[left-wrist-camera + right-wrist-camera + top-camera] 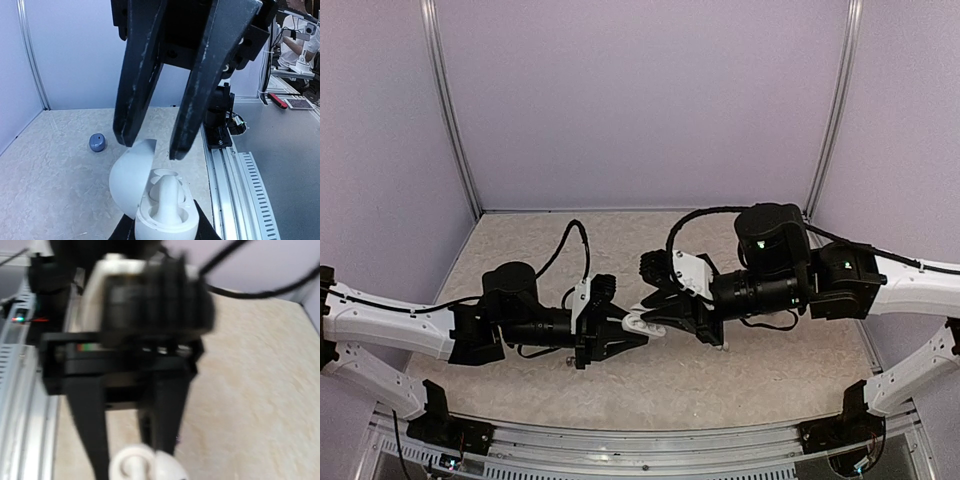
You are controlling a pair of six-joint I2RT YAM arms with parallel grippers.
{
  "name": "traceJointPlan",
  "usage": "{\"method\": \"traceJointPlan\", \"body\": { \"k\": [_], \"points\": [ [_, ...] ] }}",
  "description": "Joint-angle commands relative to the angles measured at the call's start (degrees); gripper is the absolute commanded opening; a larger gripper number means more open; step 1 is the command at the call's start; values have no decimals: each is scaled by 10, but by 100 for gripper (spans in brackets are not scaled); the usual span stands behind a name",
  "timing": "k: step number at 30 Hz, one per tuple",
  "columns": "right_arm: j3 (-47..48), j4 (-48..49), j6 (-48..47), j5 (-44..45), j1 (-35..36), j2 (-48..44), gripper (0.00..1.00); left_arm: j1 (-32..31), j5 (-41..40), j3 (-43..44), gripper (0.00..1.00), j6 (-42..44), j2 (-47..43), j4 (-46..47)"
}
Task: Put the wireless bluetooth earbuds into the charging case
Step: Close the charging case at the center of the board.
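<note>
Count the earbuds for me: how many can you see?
1. One white earbud sits in the open case held by the left gripper; one blue-grey object lies on the table beyond it. More may be hidden from view.

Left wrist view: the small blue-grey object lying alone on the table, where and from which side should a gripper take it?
Pinch the blue-grey object across its rounded sides, coming straight down from above. It sits low on the table with nothing beside it, so fingers can probably close on both flanks. The right gripper, open over the white charging case, looks free to do it.
</note>
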Motion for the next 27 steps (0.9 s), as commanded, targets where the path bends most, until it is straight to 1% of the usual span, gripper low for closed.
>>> {"method": "traceJointPlan", "body": {
  "k": [1,6,23,25,27],
  "points": [
    [26,-49,9,50,4,20,18,2,-31,-2,0,14,-16,-6],
    [44,-79,6,62,6,39,17,1,-38,-1,0,14,-16,-11],
    [68,-104,-1,86,36,48,15,1,-66,9,0,14,2,-28],
    [70,-107,1,93,39,48,16,1,-67,10,0,12,4,-28],
    [71,-109,5,97,39,46,23,1,-66,10,0,11,7,-28]
  ]
}}
